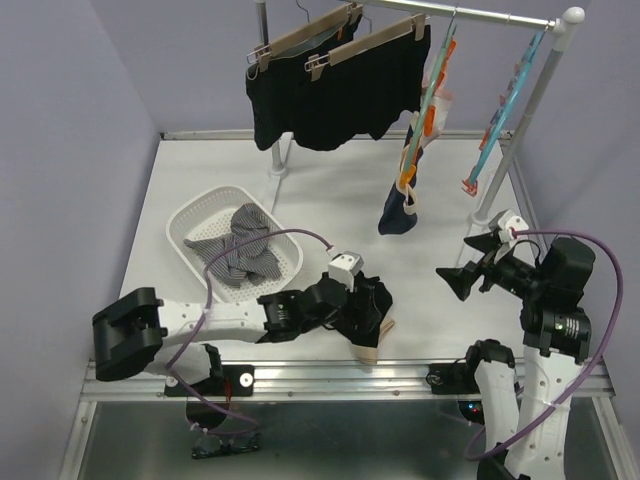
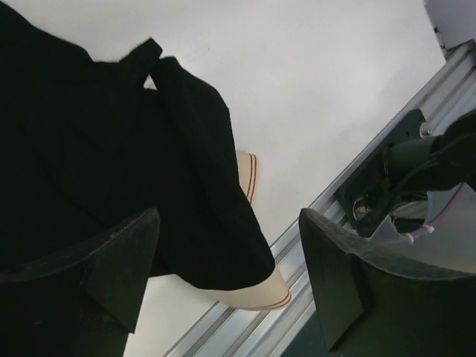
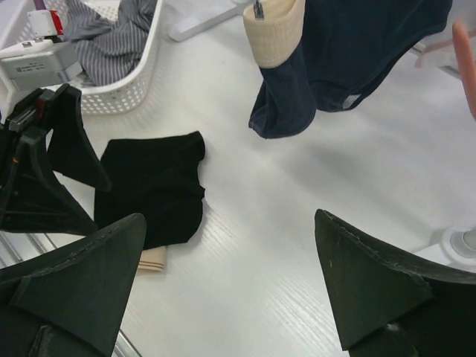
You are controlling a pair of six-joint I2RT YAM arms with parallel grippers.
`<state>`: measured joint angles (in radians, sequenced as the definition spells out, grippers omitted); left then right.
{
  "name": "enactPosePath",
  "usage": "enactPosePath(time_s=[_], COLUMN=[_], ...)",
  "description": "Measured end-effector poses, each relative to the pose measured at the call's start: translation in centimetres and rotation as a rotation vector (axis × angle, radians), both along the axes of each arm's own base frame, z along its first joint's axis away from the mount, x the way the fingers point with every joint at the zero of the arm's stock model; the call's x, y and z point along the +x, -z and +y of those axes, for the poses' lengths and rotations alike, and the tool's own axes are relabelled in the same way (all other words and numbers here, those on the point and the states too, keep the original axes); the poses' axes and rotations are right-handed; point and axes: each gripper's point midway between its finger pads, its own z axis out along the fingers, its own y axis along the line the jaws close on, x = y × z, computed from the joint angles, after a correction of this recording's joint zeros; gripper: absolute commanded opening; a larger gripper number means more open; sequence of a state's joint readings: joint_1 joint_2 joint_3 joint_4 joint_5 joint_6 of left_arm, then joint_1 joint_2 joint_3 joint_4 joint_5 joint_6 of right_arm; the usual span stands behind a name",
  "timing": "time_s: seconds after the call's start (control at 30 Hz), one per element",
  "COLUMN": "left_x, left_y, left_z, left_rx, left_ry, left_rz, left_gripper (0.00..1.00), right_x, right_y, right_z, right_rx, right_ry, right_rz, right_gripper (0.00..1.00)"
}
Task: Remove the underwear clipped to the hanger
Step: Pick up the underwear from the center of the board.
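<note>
A white table (image 1: 330,200) is sitting between plain lavender-grey walls (image 1: 60,150), with a metal rail (image 1: 330,375) running along its near edge. At the back, a clothes rack (image 1: 470,12) is standing on the table.

A white slotted basket (image 1: 190,215) is resting on the left part of the table, and a crumpled grey-striped piece (image 1: 240,255) is lying inside it.

Two black shorts (image 1: 365,90) are hanging from wooden clip hangers (image 1: 300,35) on the rack. A navy piece (image 3: 357,44) is dangling from a clip further right.

A black piece with a beige waistband (image 3: 160,182) is lying flat on the table near the front edge. I am holding my left gripper (image 2: 229,219) just over it, fingers spread wide, pinching nothing. I am hovering my right gripper (image 3: 230,217) above bare table, jaws fully apart and gripping nothing.
</note>
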<state>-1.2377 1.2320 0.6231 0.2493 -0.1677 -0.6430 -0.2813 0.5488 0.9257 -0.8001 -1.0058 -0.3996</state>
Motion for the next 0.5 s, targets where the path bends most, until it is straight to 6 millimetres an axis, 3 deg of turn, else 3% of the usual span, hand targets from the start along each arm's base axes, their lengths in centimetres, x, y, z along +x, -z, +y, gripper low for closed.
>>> enactPosePath(time_s=[0.23, 0.4, 0.5], left_x=[-0.9, -0.6, -0.2], left_y=[4.7, 8.9, 9.3], left_z=[-5.1, -8.0, -10.0], left_rx=[0.155, 0.346, 0.398], left_ry=[-0.124, -0.219, -0.268], left_rz=[0.156, 0.192, 0.171], left_gripper=[0.8, 0.7, 0.62], right_x=[-0.3, -0.4, -0.2], right_y=[5.1, 4.2, 4.0], right_z=[-0.7, -0.9, -1.1], right_rx=[0.001, -0.01, -0.012], right_ry=[0.078, 0.103, 0.117], right_rz=[0.044, -0.019, -0.029], right_gripper=[1.0, 1.0, 1.0])
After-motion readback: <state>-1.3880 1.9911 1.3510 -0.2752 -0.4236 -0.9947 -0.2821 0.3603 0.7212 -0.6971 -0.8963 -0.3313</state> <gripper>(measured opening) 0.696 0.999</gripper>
